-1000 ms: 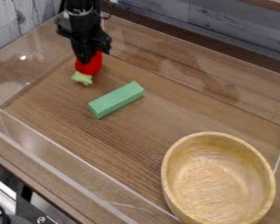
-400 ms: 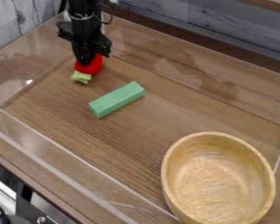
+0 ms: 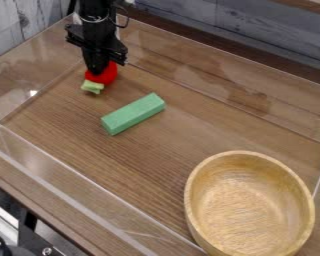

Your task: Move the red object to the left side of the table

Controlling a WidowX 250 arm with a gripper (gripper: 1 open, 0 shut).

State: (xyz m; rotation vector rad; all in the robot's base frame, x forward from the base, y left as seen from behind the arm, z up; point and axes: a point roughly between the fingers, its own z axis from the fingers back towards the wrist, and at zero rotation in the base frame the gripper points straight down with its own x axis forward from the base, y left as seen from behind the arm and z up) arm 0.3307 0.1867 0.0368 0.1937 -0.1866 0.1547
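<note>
The red object (image 3: 101,75) is a small rounded red toy with a pale green stub pointing toward the lower left. It lies low over the brown wood-grain table (image 3: 230,120), toward its far left part. My black gripper (image 3: 100,66) comes down on it from above and is shut on its red upper part. The fingertips are partly hidden against the toy. I cannot tell whether the stub touches the tabletop.
A long green rectangular block (image 3: 132,113) lies diagonally just right of and nearer than the toy. A wooden bowl (image 3: 250,207) fills the near right corner. Low clear acrylic walls (image 3: 23,75) edge the table close to the gripper's left.
The toy and gripper have shifted very slightly up and left in the picture. The block and bowl have stayed put.
</note>
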